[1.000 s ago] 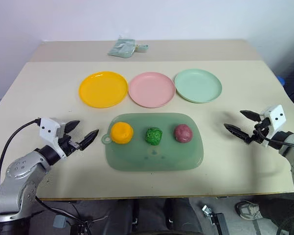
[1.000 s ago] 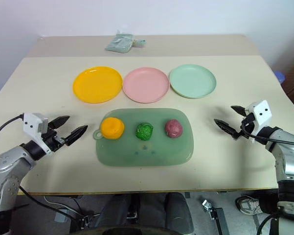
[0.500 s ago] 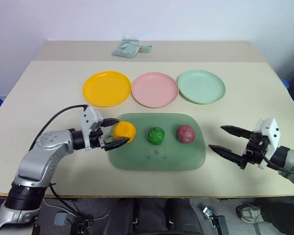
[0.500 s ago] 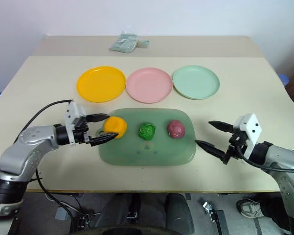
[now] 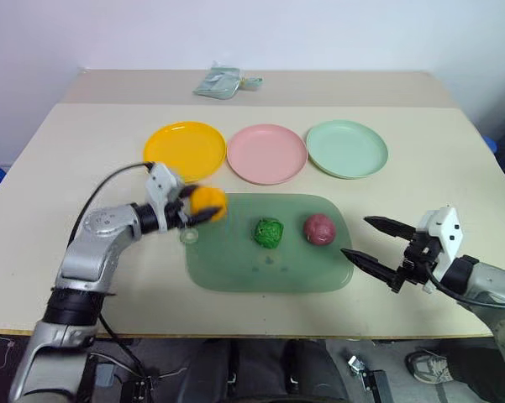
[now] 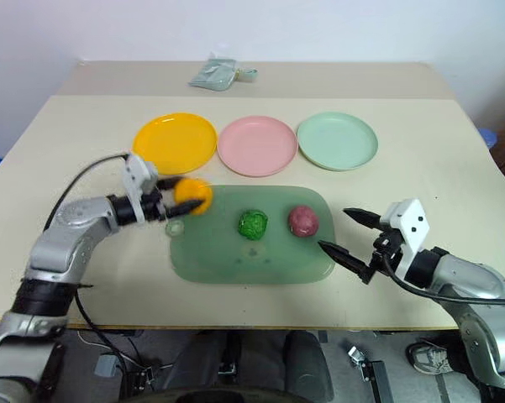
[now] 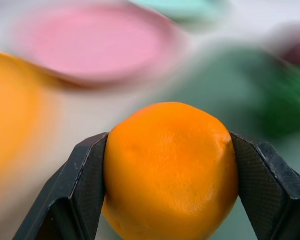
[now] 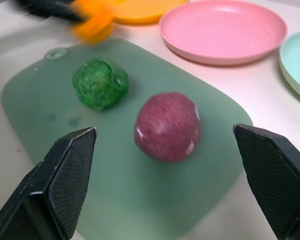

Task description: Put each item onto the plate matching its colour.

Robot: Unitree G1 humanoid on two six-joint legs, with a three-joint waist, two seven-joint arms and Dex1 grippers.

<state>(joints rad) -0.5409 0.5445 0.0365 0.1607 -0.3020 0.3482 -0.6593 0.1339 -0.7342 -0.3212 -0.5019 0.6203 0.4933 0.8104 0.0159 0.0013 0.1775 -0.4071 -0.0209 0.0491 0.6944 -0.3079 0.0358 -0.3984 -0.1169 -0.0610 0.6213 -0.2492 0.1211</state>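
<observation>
Lifted off the tray (image 5: pixel 235 269), seemingly, the orange ball (image 5: pixel 208 202) sits pinched in the left hand (image 5: pixel 189 210).

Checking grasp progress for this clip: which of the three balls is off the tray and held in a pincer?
The orange ball, clamped in the left pincer. The green ball and pink ball lie loose on the tray.

Beige table (image 5: pixel 84 143) across most of frame, seam near far edge. Plain white wall (image 5: pixel 252 34) along top. Crumpled grey-green bag (image 5: pixel 223 82) upper centre. Dark floor (image 5: pixel 504 159) at right edge.
</observation>
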